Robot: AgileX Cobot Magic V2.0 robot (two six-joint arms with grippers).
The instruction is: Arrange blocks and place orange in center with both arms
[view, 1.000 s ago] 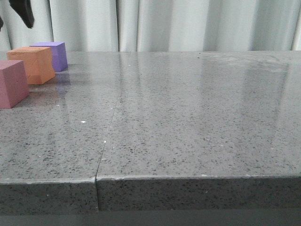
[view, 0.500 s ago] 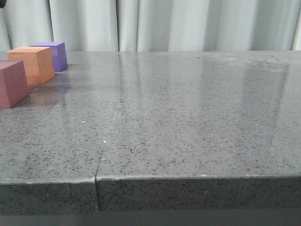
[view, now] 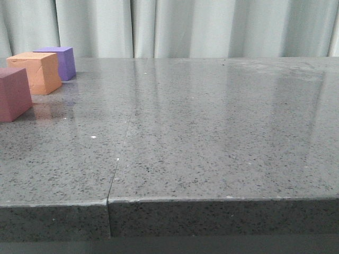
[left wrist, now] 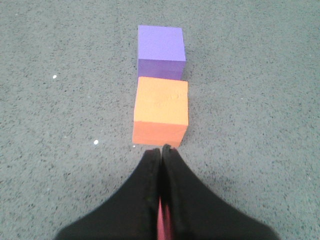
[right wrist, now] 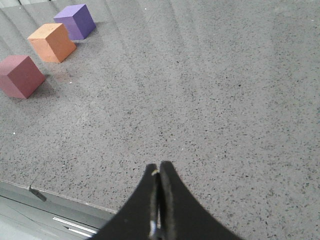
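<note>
- Three blocks stand in a line at the far left of the grey bench [view: 212, 132]: the purple cube [view: 61, 61] farthest back, the orange cube [view: 37, 71] in the middle, the pink-red cube [view: 13, 92] nearest the front
- The orange cube sits between the other two, close to the purple one and a little apart from the pink-red one, so by my reading the ordering the task asks for is in place and little or nothing looks left to do
- The left end effector [left wrist: 161, 155] hangs above the row with its fingers pressed together and gripping nothing; a sliver of pink-red shows beneath them, so it seems to be over that cube
- The right end effector [right wrist: 159, 172] is likewise closed and empty, hovering over bare bench near the front edge, well apart from the blocks
- No containers appear in any view; every cube rests directly on the bench
</note>
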